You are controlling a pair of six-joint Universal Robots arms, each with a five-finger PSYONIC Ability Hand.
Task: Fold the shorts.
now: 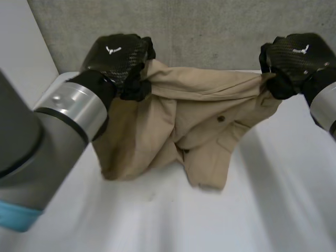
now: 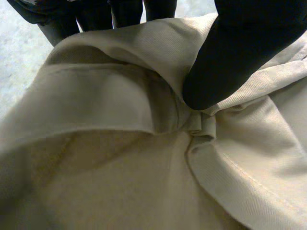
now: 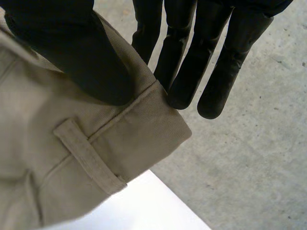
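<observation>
Your left hand [image 1: 118,58] and right hand [image 1: 294,55] each pinch one waistband end of the tan twill shorts [image 1: 199,121], thumb over cloth. The shorts hang stretched between them, legs in the air above the white bench [image 1: 210,220].

Black, carbon-weave left hand [image 1: 118,55] and right hand [image 1: 296,55] each bore a white emblem; the grey left arm [image 1: 23,142] had a silver ring and a light-blue cap.
</observation>
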